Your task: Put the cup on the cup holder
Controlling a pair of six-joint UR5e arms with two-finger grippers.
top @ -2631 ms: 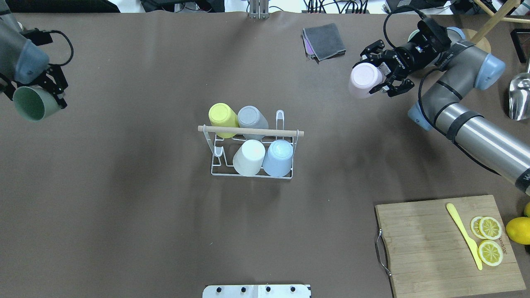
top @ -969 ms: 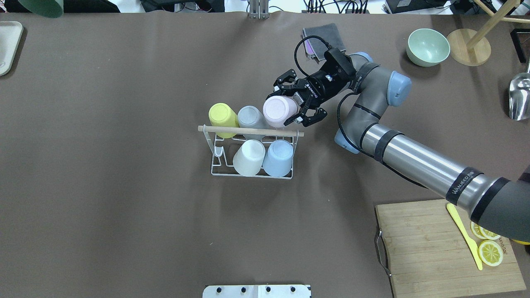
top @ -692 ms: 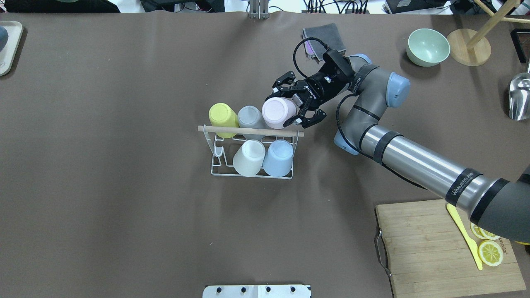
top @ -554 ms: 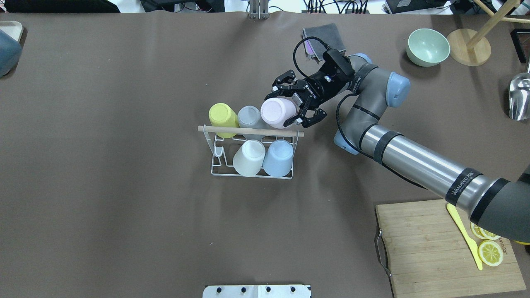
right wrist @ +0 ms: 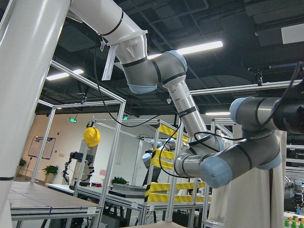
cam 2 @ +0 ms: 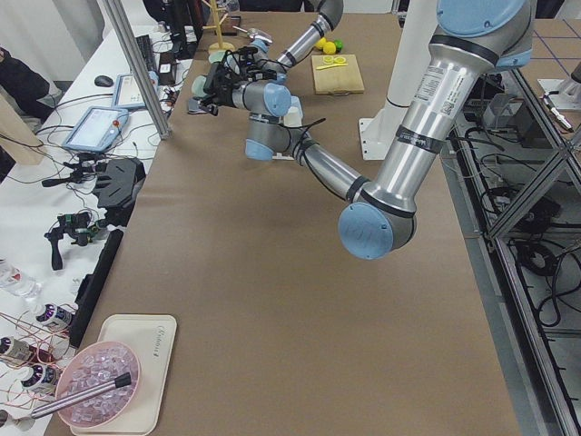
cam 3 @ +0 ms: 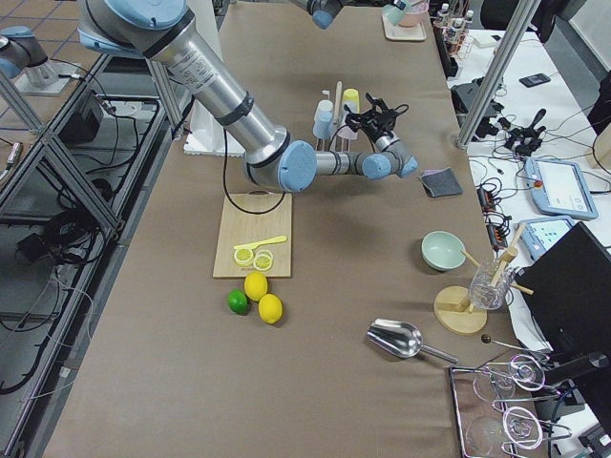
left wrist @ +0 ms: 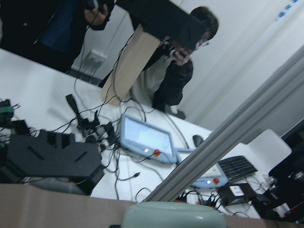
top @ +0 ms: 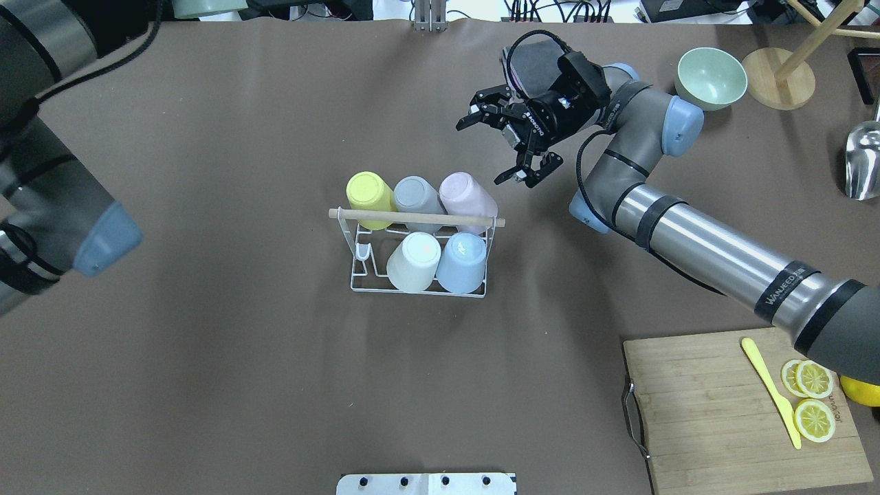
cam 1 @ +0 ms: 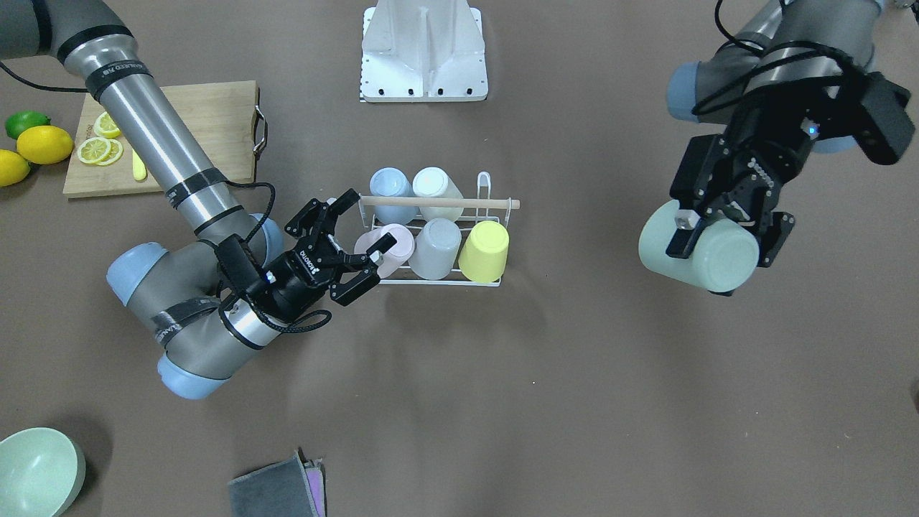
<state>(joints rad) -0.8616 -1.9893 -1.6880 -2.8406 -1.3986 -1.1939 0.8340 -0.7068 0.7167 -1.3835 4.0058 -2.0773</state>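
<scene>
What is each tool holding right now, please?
Left tool: closed on the green cup.
Right tool: open, holding nothing.

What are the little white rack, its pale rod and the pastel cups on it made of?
White wire rack: thin bent wire, likely metal with a white coating. Pale rod handle: light tan, matte, probably wood. Pastel cups: dull surface, no glare, probably matte plastic; cannot be sure.

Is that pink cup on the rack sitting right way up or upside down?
Upside down. The pink cup shows its closed bottom on top, leaning a little, with its open end down in the rack.
</scene>
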